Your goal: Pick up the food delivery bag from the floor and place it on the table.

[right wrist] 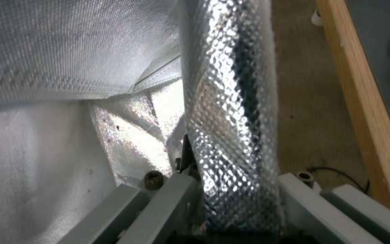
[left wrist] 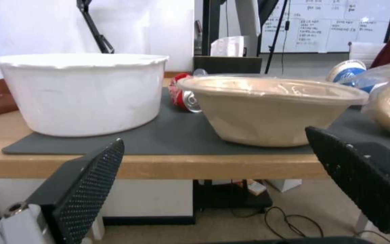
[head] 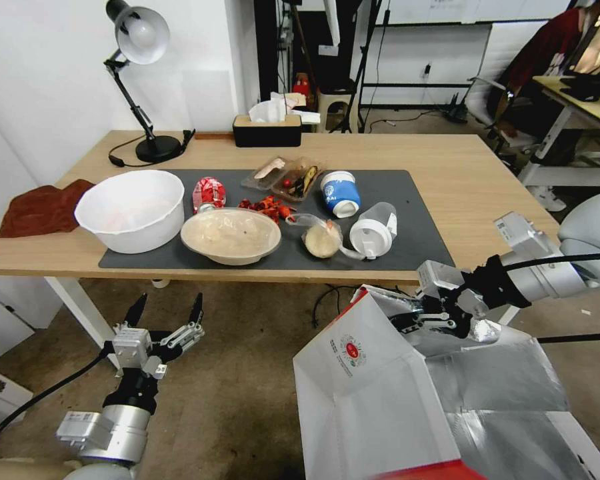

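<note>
right gripper (head: 413, 319) pinching food delivery bag (head: 373, 393) rim, below table (head: 473, 180) edge

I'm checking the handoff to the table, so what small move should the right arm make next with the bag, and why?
Probably raise it. The right gripper is clamped on the foil rim of the food delivery bag, which hangs below the edge of the table. The left gripper waits open.

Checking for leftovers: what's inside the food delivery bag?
The food delivery bag, gripped at its rim by the right gripper, shows silver foil lining and no items; its bottom is hidden.
</note>
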